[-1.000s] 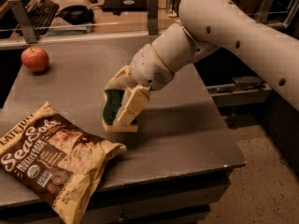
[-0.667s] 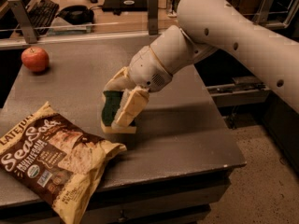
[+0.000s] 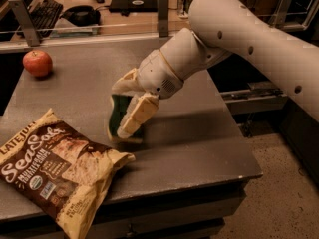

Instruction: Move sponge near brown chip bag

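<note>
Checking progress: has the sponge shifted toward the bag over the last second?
No. The sponge, between the pincer's open fingers, stays the same gap up and right of the bag's right corner.

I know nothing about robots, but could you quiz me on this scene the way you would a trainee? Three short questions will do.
1. True or false: the end effector, over the middle of the table, holds nothing.
2. What lies near the table's far left corner? A) apple B) mug C) banana
3. Which is closer to the sponge: the brown chip bag or the apple?

Key:
1. True: it is open around the sponge.
2. A.
3. The brown chip bag.
</note>
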{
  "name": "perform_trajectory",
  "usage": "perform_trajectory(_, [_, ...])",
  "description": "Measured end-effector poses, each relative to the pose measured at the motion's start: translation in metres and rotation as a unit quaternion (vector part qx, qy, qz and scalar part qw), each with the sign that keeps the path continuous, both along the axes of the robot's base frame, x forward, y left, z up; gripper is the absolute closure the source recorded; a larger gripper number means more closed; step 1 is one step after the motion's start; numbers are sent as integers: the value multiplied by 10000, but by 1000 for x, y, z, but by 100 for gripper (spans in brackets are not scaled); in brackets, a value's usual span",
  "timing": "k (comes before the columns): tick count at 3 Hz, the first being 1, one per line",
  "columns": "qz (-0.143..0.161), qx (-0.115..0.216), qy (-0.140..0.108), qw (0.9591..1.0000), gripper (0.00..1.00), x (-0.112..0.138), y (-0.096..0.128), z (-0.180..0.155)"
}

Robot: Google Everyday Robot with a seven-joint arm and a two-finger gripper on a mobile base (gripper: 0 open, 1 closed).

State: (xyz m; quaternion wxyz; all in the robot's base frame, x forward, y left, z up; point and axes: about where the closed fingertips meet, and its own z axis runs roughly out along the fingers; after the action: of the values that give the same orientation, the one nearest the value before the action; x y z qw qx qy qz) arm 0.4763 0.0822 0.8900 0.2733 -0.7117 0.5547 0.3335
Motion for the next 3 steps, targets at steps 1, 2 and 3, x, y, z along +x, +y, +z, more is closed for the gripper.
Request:
perform_trajectory(1, [-94,-1,-1,10000,0,5,-15,3])
perform_trajectory(2, [-379,30,-38,9993,0,21,-54,6])
perform_trajectory(3, [-789,265,-121,9965,0,47,-118,9])
